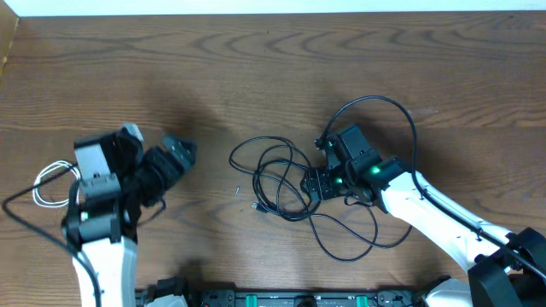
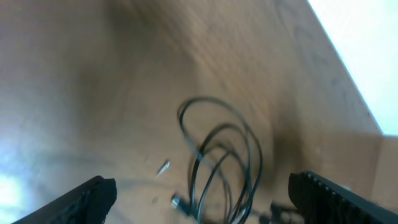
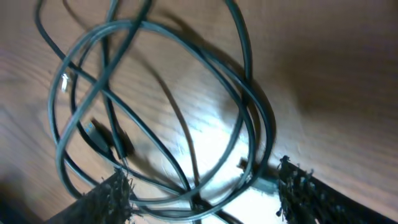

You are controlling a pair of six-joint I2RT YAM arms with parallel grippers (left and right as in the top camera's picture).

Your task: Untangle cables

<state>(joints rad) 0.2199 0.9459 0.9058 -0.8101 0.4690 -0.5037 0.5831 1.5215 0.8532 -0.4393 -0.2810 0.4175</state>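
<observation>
The black cables [image 1: 280,181] lie in a tangled heap of loops at the table's middle. My right gripper [image 1: 312,184] is open low over the heap's right side, and in the right wrist view [image 3: 202,186] several black strands [image 3: 186,106] pass between its fingers. My left gripper [image 1: 185,150] is open and empty, left of the heap and apart from it. The blurred left wrist view [image 2: 202,185] shows the black loops [image 2: 221,155] ahead. A white cord [image 1: 47,183] lies coiled at the far left beside my left arm.
A small silver bit [image 1: 236,191] lies loose on the wood left of the heap, and shows in the left wrist view [image 2: 163,167]. A black wire [image 1: 401,115] arcs above my right wrist. The table's far edge [image 1: 273,14] runs along the top.
</observation>
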